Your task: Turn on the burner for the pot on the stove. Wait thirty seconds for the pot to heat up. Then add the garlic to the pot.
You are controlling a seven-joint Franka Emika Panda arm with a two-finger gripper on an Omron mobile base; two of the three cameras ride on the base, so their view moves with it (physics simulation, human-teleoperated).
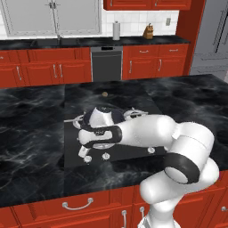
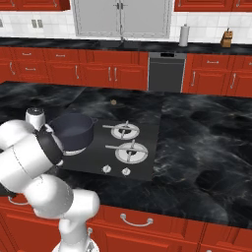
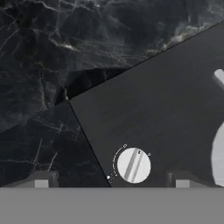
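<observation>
The gripper (image 3: 111, 183) is seen in the hand view with its two finger tips (image 3: 41, 183) spread wide apart, and nothing is held between them. A round silver knob (image 3: 133, 165) is seen just above the gap between the tips, on the black glass of the stove (image 3: 166, 109), close to the stove's corner, where the marbled black counter (image 3: 39, 65) begins.

In the right base view the pot (image 2: 73, 131) is found standing on the left side of the stove (its dark grey-blue wall partly hidden by the white arm), and two silver-ringed burners (image 2: 124, 130) are seen to its right, with two more small knobs (image 2: 106, 169) along the stove's near edge. The burner under the pot is hidden. The garlic (image 2: 113, 102) is seen as a tiny tan bulb lying on the counter beyond the stove's far edge, well apart from the pot. In the left base view it is likewise seen past the stove, beyond the arm.
</observation>
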